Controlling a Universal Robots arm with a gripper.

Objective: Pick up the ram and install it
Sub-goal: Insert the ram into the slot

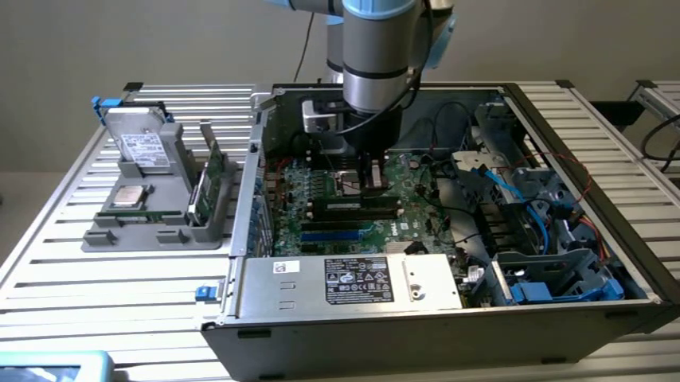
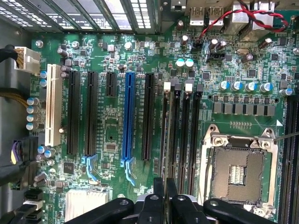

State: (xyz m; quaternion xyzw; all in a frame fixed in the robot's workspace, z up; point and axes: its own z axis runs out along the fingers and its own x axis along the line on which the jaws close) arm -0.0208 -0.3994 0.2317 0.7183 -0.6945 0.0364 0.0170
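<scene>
Gripper (image 2: 165, 198) is clenched on the ram (image 2: 163, 140), holding it edge-on right over the memory slots (image 2: 186, 135) so it lines up.

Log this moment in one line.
gripper: shut on ram | ram: edge-on at motherboard memory slots | site: open computer case

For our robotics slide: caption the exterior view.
Gripper holds the ram edge-on above the motherboard inside an open computer case.

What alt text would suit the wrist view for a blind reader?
A gripper holds a thin memory stick edge-on at the black slots of a green motherboard. On either side lie a blue slot and an empty processor socket.
</scene>
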